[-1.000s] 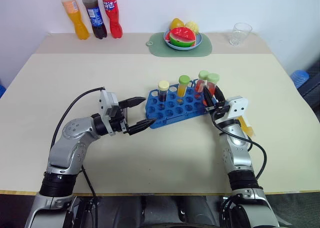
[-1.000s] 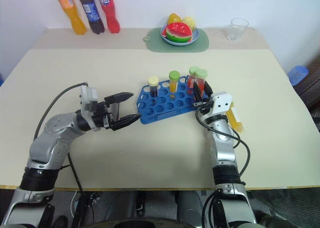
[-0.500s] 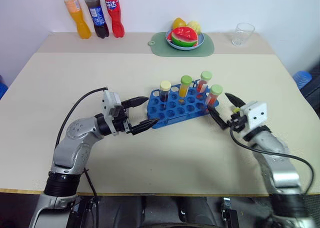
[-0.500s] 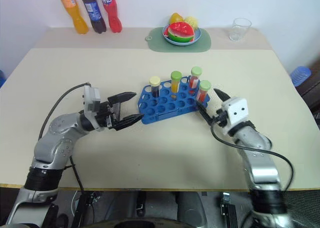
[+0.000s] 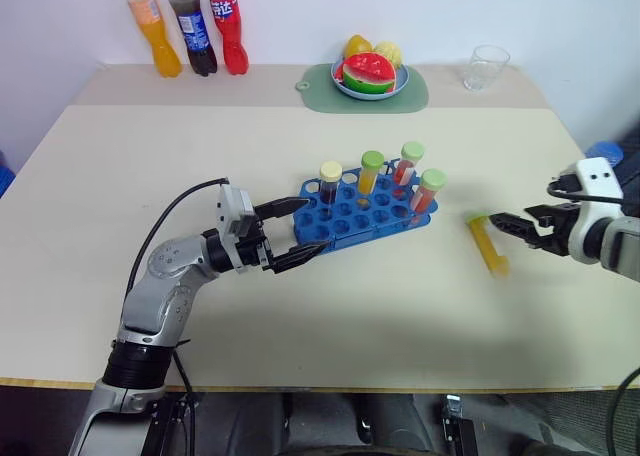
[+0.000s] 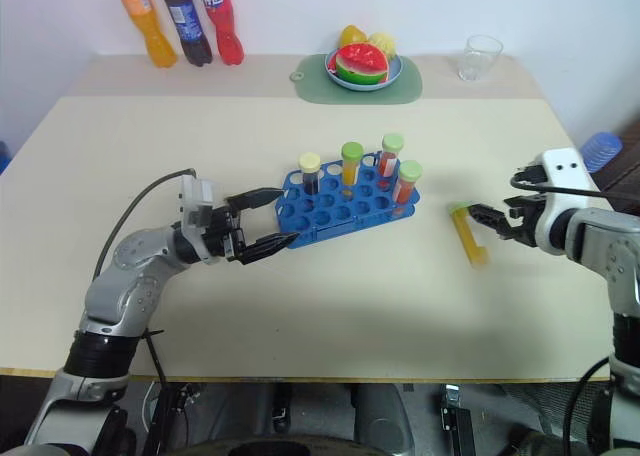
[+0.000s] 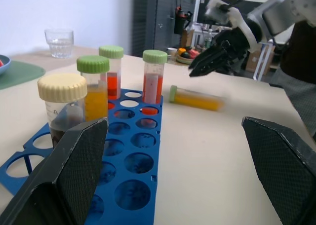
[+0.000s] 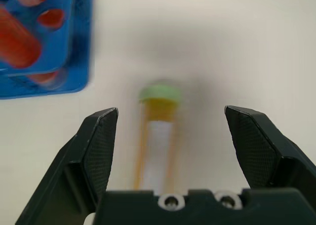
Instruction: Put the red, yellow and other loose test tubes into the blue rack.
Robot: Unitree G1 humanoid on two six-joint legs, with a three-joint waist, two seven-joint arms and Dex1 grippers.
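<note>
The blue rack [image 5: 352, 223] stands mid-table and holds several upright capped tubes: a dark one [image 5: 329, 182], a yellow-orange one [image 5: 371, 172] and two red ones [image 5: 410, 163] [image 5: 430, 190]. One loose test tube [image 5: 487, 244] with yellow liquid and a green cap lies flat on the table to the rack's right. My right gripper [image 5: 512, 226] hovers open just right of it, empty; in the right wrist view the tube [image 8: 157, 131] lies ahead between the spread fingers. At the rack's left end, my left gripper [image 5: 312, 226] is open with nothing in it.
Three soda bottles [image 5: 190, 31] stand at the back left. A green mat [image 5: 410, 91] with a fruit plate and a clear glass [image 5: 484, 66] sit at the back. A blue object [image 5: 603, 152] lies beyond the table's right edge.
My right gripper let go of a red tube, now standing in the rack's right end, opened, and swung right past the lying yellow tube. The left gripper has stayed at the rack's left end.
</note>
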